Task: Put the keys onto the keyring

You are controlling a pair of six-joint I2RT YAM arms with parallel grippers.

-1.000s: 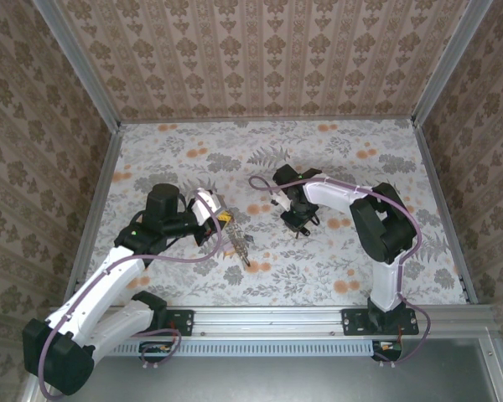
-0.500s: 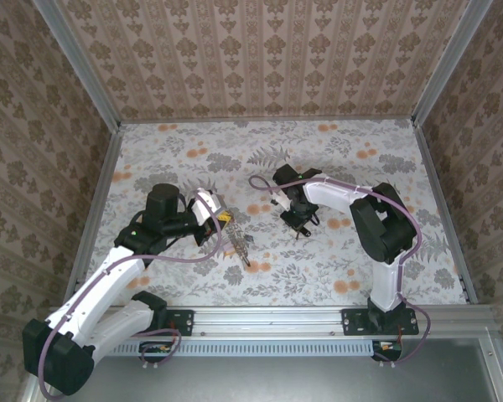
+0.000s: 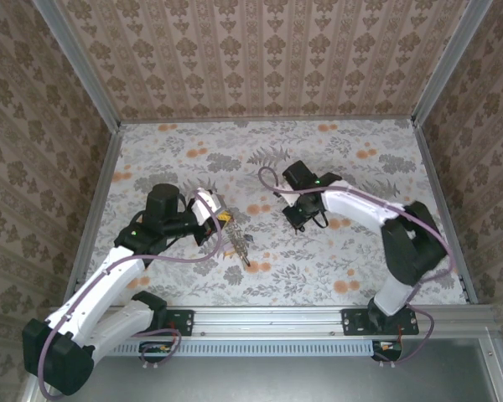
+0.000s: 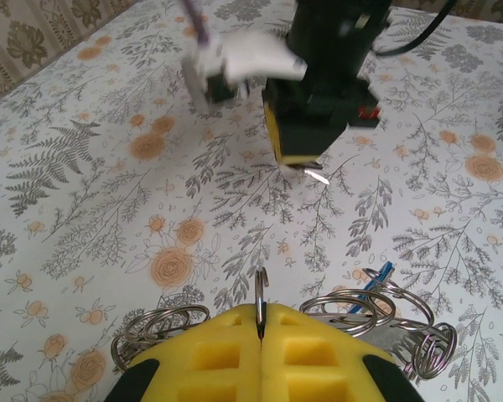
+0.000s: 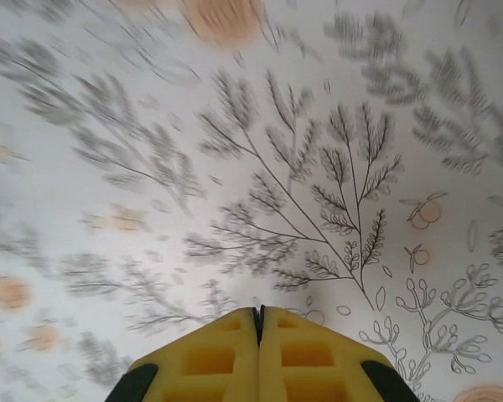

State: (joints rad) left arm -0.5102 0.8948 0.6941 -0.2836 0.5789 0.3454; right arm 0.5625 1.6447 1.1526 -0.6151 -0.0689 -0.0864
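Observation:
My left gripper (image 3: pixel 219 219) (image 4: pixel 261 325) is shut on the keyring (image 4: pixel 261 289), a thin silvery ring standing edge-on between the yellow pads. More linked rings (image 4: pixel 153 332) bulge out on both sides, and a blue key (image 4: pixel 375 280) lies among those on the right. The chain (image 3: pixel 242 245) trails toward the near edge. My right gripper (image 3: pixel 305 220) (image 4: pixel 307 164) (image 5: pixel 258 315) is just right of centre, pads shut. A thin dark sliver sits between the pad tips and a glint of metal (image 4: pixel 311 172) shows beneath them, seemingly a key. The other keys are hidden.
The floral tabletop (image 3: pixel 335 151) is walled by patterned panels at the back and sides, with a metal rail (image 3: pixel 318 320) along the near edge. About a hand's width of bare table separates the two grippers.
The right gripper has closed from partly open. Its arm has swung its elbow out to the right, and the gripper has shifted slightly right. The left arm has held still.

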